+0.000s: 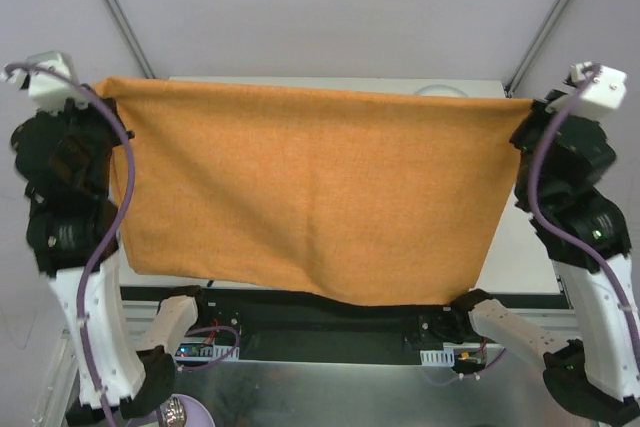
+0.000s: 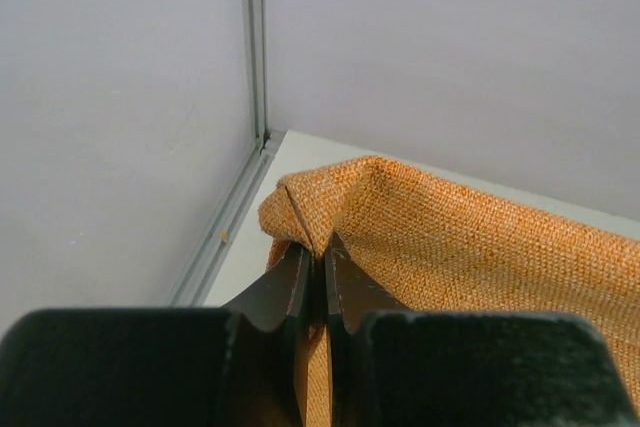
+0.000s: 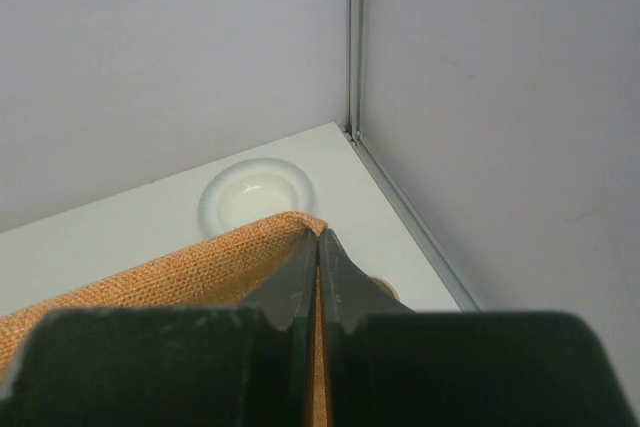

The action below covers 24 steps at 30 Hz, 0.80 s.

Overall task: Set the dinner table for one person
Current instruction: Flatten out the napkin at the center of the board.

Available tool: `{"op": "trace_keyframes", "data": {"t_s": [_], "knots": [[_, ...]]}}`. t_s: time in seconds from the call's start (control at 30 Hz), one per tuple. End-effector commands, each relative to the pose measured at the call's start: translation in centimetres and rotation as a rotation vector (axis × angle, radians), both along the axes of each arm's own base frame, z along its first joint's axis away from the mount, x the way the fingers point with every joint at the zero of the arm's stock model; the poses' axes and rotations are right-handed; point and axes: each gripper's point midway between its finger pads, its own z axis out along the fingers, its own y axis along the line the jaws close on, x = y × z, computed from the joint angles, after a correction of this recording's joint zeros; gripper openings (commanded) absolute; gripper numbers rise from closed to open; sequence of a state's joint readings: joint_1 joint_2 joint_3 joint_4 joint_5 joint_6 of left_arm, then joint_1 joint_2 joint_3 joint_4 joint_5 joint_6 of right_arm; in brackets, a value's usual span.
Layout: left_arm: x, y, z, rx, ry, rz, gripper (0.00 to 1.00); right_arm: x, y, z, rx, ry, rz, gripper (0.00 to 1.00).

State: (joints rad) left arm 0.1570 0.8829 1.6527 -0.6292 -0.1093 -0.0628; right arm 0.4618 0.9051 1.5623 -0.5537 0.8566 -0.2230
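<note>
**Cloth held up over the surface**

The left fingers (image 2: 285,292) are closed tight on the left corner of the orange cloth (image 1: 315,187). It hangs stretched between the arms, long axis left to right. The white surface (image 1: 525,247) lies beneath, mostly hidden, so its direction can't be told. A pale dish (image 3: 255,192) sits near its far-right corner. The right fingers (image 3: 345,287) pinch the cloth's right corner.

Orange woven cloth (image 1: 310,197) hanging spread, 1 white dish (image 3: 256,194) beyond it, grey walls (image 1: 330,7), 2 metal posts (image 1: 117,9)
</note>
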Motion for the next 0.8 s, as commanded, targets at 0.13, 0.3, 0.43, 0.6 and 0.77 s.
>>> {"op": "trace_keyframes", "data": {"t_s": [0.13, 0.3, 0.43, 0.6, 0.77], "knots": [[17.6, 4.0, -20.4, -0.112, 0.441, 0.071, 0.00, 11.8, 3.4, -12.1, 0.041, 0.256, -0.091, 0.01], [21.0, 4.6, -27.2, -0.150, 0.582, 0.084, 0.00, 15.7, 4.5, -17.2, 0.015, 0.360, -0.100, 0.01], [22.6, 5.2, -29.3, -0.128, 0.630, 0.096, 0.00, 18.0, 4.9, -19.6, -0.001, 0.411, -0.109, 0.01], [23.6, 5.3, -30.1, -0.131, 0.631, 0.094, 0.00, 19.1, 5.2, -21.5, -0.014, 0.439, -0.117, 0.01], [25.2, 5.3, -30.1, -0.138, 0.600, 0.081, 0.00, 19.3, 4.9, -23.0, -0.010, 0.444, -0.158, 0.01]]}}
